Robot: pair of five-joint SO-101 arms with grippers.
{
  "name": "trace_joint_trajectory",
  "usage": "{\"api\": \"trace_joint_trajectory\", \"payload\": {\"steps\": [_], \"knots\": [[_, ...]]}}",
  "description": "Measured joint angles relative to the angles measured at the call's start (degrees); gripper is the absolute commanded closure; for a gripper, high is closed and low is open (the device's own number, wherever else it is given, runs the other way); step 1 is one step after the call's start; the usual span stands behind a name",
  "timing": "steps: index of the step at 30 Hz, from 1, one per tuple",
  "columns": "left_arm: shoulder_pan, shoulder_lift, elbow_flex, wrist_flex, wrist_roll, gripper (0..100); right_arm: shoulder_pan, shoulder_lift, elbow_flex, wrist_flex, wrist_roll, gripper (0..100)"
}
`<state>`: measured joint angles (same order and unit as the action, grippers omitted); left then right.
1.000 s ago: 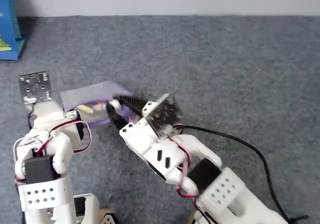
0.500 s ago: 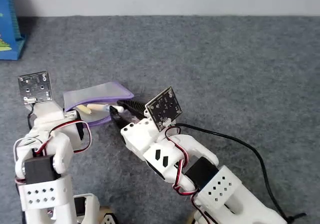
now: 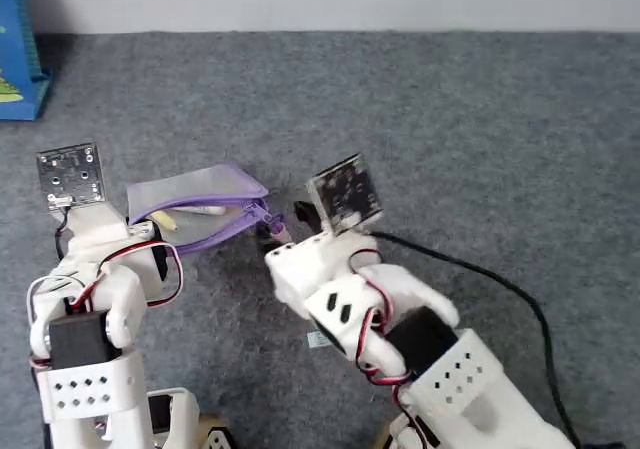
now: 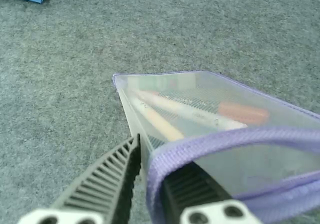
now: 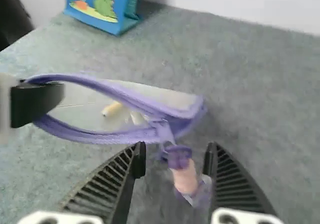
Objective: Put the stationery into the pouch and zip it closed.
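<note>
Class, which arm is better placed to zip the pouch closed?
Right: the zipper pull sits inside the open right gripper, while the left gripper is clamped on the pouch edge.

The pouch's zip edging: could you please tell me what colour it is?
The zip edging is purple, clearest in the right wrist view.

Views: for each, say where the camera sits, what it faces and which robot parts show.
High view: fixed above the table, looking down on left arm, right arm and pouch.
Left wrist view: on the left arm, looking along the left tool, shut on the pouch's edge.
Right wrist view: on the right arm, looking past the open right tool at the zip pull.
All share the pouch.
</note>
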<state>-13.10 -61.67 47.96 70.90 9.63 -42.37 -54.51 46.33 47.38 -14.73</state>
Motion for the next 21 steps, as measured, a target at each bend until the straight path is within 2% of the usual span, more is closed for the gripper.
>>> {"api": "trace_joint_trajectory", "payload": {"steps": [5,10,21], "knots": [[0.00,0.00,0.00,0.00,0.00,99,3.78,0.09,-3.34,14.51,-3.25,84.0],[0.00,0.00,0.00,0.09,0.00,99,6.77,5.80,-3.34,24.00,-7.21,84.0],[0.00,0.00,0.00,0.09,0.00,99,8.44,25.85,-1.76,26.11,-10.64,84.0]]}}
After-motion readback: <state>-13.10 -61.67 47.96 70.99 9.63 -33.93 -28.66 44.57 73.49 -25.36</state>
